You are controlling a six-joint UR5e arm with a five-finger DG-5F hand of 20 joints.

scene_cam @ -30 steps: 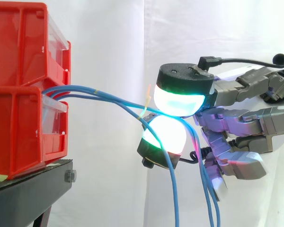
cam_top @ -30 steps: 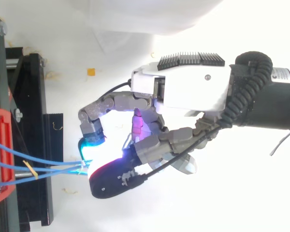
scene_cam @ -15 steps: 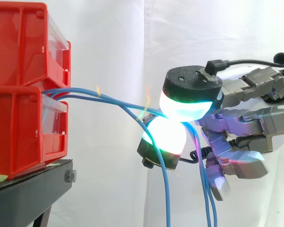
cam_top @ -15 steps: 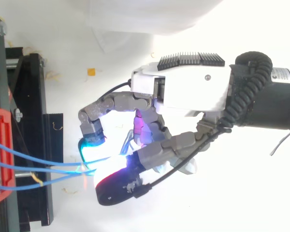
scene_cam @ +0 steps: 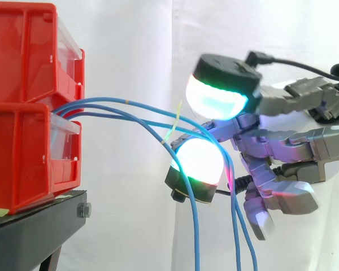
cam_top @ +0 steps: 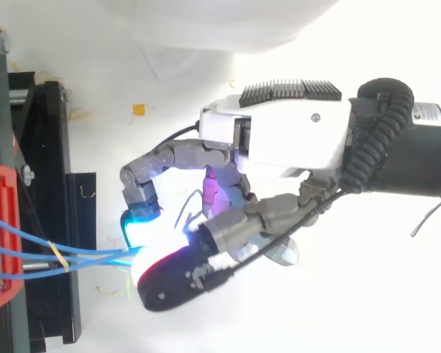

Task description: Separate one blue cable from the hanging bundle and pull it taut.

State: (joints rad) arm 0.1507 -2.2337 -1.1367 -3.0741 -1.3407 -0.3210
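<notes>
Three blue cables (scene_cam: 195,237) run from the red bin (scene_cam: 22,152) and drape through my hand (scene_cam: 294,141), pads parted, pinching nothing. I reckon I should close on just the top one, then draw back steadily.

Robot hand (cam_top: 294,140): white housing, black finned block, grey jointed links.
Pads (scene_cam: 199,160): thick, white-cyan glow, black caps.
Wrist (cam_top: 419,151): black.

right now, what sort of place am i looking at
Probably a robot lab test bench: stacked red plastic bins on a black metal stand, thin blue cables trailing from them toward a grey robot hand, and a plain white curtain behind.
</notes>
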